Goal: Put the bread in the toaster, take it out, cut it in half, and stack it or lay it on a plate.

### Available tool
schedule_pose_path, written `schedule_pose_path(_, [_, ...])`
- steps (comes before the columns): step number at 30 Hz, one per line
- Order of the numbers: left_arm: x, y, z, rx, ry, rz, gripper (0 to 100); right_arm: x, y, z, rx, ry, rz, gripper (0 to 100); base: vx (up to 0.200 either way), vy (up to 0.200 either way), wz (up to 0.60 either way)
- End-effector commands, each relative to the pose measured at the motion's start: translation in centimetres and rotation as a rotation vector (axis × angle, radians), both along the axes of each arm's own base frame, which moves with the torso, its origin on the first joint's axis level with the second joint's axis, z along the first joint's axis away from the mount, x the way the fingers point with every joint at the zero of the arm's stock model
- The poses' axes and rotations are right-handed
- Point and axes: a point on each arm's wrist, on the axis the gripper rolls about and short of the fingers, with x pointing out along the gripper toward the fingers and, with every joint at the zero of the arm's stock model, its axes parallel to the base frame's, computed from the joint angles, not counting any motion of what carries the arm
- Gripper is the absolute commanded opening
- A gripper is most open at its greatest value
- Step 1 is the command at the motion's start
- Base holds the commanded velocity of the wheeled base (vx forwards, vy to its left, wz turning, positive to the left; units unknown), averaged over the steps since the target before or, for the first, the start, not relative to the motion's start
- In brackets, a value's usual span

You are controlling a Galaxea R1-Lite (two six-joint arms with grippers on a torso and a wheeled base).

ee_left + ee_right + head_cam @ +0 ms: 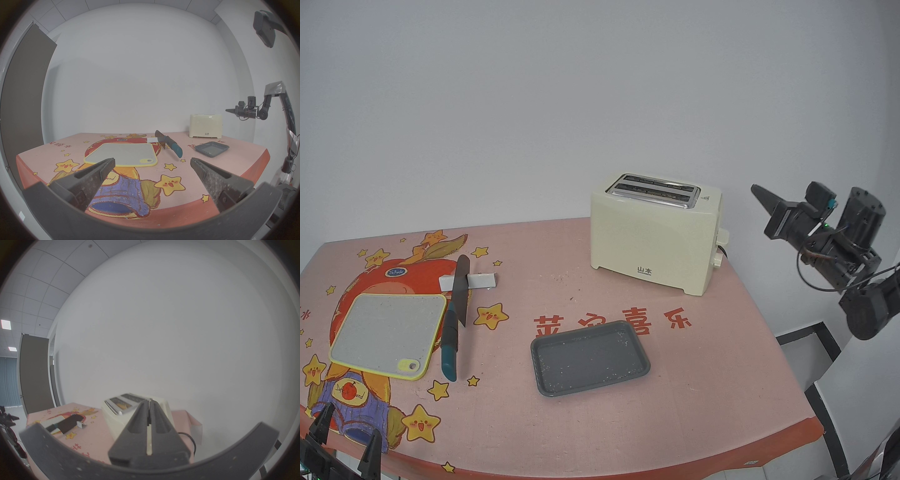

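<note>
Bread cannot be made out with certainty. A tan colour is seen inside the slots on top of the toaster point(655, 240) point(205, 125) point(125, 415), but whether that is a slice cannot be told. The cream toaster is stood upright at the far side of the table point(700, 375), right of centre, with its lever and knob on its right end.

A grey rectangular plate point(587, 359) point(212, 148) is laid nearer than the toaster, around the middle of the table, well apart from it. Pale crumbs are scattered over its bare floor.

Further left, a knife point(455, 315) point(170, 144) with a dark blade and a teal handle is placed just beside the right edge of the cutting board point(387, 334) point(122, 153). The blade is propped on a small white rest point(478, 280) at the far end, and the handle is pointed toward the near side. The board, grey with a yellow rim, is laid flat at the left of the table.

The right gripper point(765, 199) point(149, 415) point(231, 110) is held in the air to the right of the toaster, about level with its top and pointed left toward it. Its fingers are pressed together, with nothing between them.

The left gripper point(350, 431) point(151, 164) is held at the near left corner of the table, with its fingers spread wide and nothing gripped.
</note>
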Motion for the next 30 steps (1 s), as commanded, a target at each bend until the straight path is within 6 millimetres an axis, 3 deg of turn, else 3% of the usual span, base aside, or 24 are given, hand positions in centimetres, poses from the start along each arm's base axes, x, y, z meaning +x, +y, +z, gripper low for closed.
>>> schedule_pose_path(1, [0.1,0.0,-0.5,0.0,0.016,0.001,100,-7.9,-1.7,7.2,0.035,-0.116,0.023,0,0.0,0.0,0.0])
schedule_pose_path(5, [0.1,0.0,-0.5,0.0,0.016,-0.001,100,-12.3,-2.7,8.9,0.017,-0.031,0.037,0,0.0,0.0,0.0])
schedule_pose_path(9, [0.1,0.0,-0.5,0.0,0.016,0.001,100,-14.5,-3.3,8.0,-0.023,0.115,0.047,0,0.0,0.0,0.0])
schedule_pose_path(30, [0.0,0.0,-0.5,0.003,-0.004,0.004,100,-16.0,-3.8,8.3,-0.034,0.108,0.031,0,0.0,0.0,0.0])
